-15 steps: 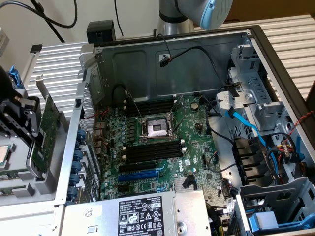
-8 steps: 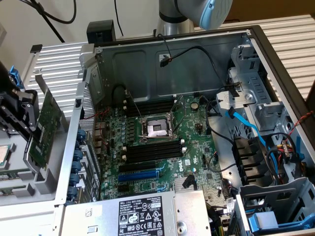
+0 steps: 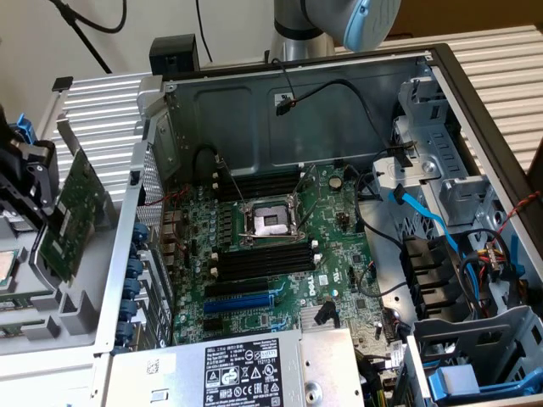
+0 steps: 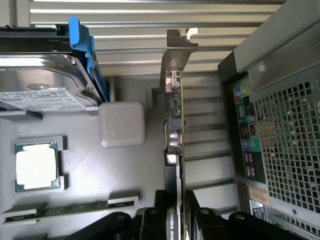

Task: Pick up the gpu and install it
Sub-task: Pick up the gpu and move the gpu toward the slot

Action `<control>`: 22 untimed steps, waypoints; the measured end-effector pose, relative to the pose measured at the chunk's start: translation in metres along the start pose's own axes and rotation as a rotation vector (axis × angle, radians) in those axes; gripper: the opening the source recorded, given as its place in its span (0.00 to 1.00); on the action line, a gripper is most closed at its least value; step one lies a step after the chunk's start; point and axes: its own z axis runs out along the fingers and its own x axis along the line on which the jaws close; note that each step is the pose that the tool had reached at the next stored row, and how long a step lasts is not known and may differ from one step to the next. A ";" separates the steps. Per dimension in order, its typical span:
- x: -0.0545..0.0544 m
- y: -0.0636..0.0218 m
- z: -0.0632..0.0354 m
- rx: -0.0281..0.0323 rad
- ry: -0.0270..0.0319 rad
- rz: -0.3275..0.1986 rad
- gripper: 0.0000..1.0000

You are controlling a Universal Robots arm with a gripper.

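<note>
GPU [image 4: 174, 150] place: we see it standing on edge outside the case [image 3: 475, 102], at the exterior view's left, over the grey parts tray [image 4: 125, 200].
GPU in exterior view: green board face [image 3: 75, 216] turned toward the camera, tilted a little, close beside the case's rear wall [image 3: 127, 246].
Gripper [image 4: 172, 220]: our fingers [image 4: 150, 220] sit one on each flat face of the card at its near end, clamped on it; the black shroud shows between them.
Long axis: the card runs straight away from the fingers, roughly in line with the wrist's view, ending in the silver bracket [image 4: 177, 50] at the far end.
Side relation: in the wrist view the perforated rear panel [image 4: 285, 145] with its ports lies on one side of the card, the tray on the other.
Slot side: we judge the motherboard [image 3: 280, 246] and its blue slot [image 3: 242, 303] lie beyond that wall, inside the case, well apart from the card.
Tray contents: a CPU [image 4: 36, 166], a hard drive [image 4: 42, 82] in blue rails, a memory stick [image 4: 65, 210], a grey square block [image 4: 122, 124].
Contact: whether the card's lower edge touches the tray we cannot tell.
Progress: we judge the card gripped, not yet installed.
</note>
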 end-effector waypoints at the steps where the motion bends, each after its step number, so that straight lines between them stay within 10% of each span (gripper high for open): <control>1: 0.000 0.0002 -0.0020 0.0000 0.0000 0.000 0.27; 22: 0.008 0.0061 -0.0369 0.0003 -0.0003 0.001 0.26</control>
